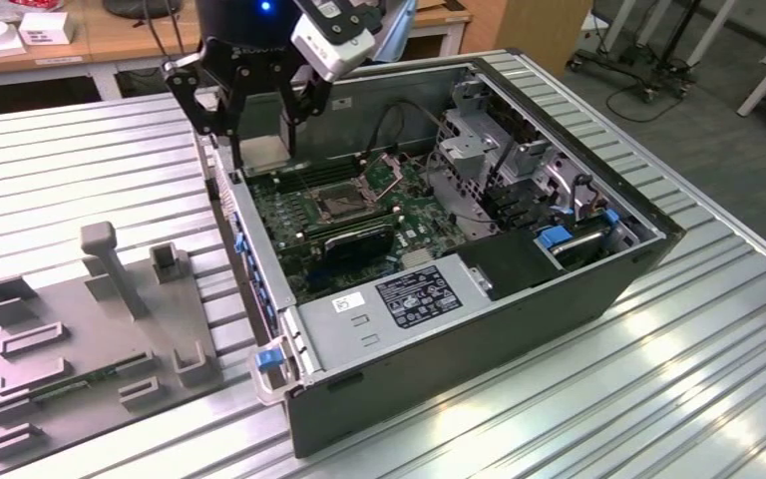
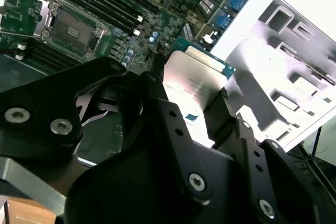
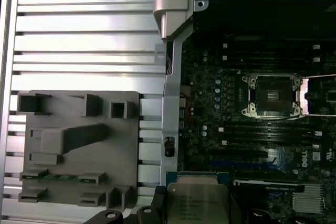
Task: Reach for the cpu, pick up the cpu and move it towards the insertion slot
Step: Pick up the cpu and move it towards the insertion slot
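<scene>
End effector [image 2: 191, 114] pinching the cpu [image 2: 195, 80] by two edges, held above the case's near wall; slot [image 3: 272, 95], frame open, lies further in on the green board, past the memory slots [image 3: 252, 132]; grey tray [image 3: 79, 150] on the surface [image 3: 84, 35] outside the case.

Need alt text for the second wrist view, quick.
The black gripper grips the cpu by its edges above the green motherboard, with the open insertion slot farther off and the grey tray beyond the case edge.
</scene>
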Controlling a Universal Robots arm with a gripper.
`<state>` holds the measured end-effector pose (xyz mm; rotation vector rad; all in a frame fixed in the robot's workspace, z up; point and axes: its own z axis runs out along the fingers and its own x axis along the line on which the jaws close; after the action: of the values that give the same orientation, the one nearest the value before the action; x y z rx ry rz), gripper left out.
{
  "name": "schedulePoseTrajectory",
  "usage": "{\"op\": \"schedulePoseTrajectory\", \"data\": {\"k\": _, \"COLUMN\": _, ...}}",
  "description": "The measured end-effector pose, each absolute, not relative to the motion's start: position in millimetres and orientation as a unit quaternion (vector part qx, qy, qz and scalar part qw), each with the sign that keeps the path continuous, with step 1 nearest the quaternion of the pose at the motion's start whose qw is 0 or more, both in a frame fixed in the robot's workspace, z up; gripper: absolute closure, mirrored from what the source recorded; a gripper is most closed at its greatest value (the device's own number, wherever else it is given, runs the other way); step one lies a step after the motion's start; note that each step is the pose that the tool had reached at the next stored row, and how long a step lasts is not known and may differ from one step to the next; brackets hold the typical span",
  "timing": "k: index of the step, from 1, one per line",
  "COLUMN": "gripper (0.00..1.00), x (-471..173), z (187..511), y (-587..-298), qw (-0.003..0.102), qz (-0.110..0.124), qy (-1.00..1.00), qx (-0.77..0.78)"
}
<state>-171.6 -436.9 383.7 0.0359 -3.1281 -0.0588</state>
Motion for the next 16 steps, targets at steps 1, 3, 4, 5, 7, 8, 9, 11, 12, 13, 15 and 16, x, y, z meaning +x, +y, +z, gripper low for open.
{"op": "schedulePoseTrajectory", "data": {"k": 1, "gripper": 0.45, "x": -169.8, "z": 383.6, "y": -436.9, "qw": 0.006, "qz": -0.019, "qy": -1.0, "qx": 0.011}}
{"op": "schedulePoseTrajectory", "data": {"k": 3, "gripper": 0.45, "x": -166.5, "z": 383.5, "y": -436.9, "qw": 0.006, "qz": -0.019, "qy": -1.0, "qx": 0.012}}
{"op": "schedulePoseTrajectory", "data": {"k": 4, "gripper": 0.45, "x": -165.2, "z": 383.5, "y": -436.9, "qw": 0.006, "qz": -0.019, "qy": -1.0, "qx": 0.012}}
{"op": "schedulePoseTrajectory", "data": {"k": 5, "gripper": 0.45, "x": -164.7, "z": 383.4, "y": -436.9, "qw": 0.006, "qz": -0.019, "qy": -1.0, "qx": 0.011}}
{"op": "schedulePoseTrajectory", "data": {"k": 7, "gripper": 0.45, "x": -164.7, "z": 383.5, "y": -436.9, "qw": 0.006, "qz": -0.019, "qy": -1.0, "qx": 0.011}}
{"op": "schedulePoseTrajectory", "data": {"k": 8, "gripper": 0.45, "x": -164.7, "z": 383.5, "y": -436.9, "qw": 0.006, "qz": -0.019, "qy": -1.0, "qx": 0.011}}
{"op": "schedulePoseTrajectory", "data": {"k": 9, "gripper": 0.45, "x": -164.7, "z": 383.5, "y": -436.9, "qw": 0.006, "qz": -0.019, "qy": -1.0, "qx": 0.011}}
{"op": "schedulePoseTrajectory", "data": {"k": 11, "gripper": 0.45, "x": -164.4, "z": 383.3, "y": -436.9, "qw": 0.006, "qz": -0.019, "qy": -1.0, "qx": 0.011}}
{"op": "schedulePoseTrajectory", "data": {"k": 12, "gripper": 0.45, "x": -164.3, "z": 383.3, "y": -436.9, "qw": 0.006, "qz": -0.019, "qy": -1.0, "qx": 0.011}}
{"op": "schedulePoseTrajectory", "data": {"k": 13, "gripper": 0.45, "x": -164.1, "z": 383.2, "y": -436.9, "qw": 0.006, "qz": -0.019, "qy": -1.0, "qx": 0.011}}
{"op": "schedulePoseTrajectory", "data": {"k": 15, "gripper": 0.45, "x": -163.8, "z": 383.1, "y": -436.9, "qw": 0.006, "qz": -0.019, "qy": -1.0, "qx": 0.011}}
{"op": "schedulePoseTrajectory", "data": {"k": 16, "gripper": 0.45, "x": -163.6, "z": 383.0, "y": -436.9, "qw": 0.006, "qz": -0.019, "qy": -1.0, "qx": 0.011}}
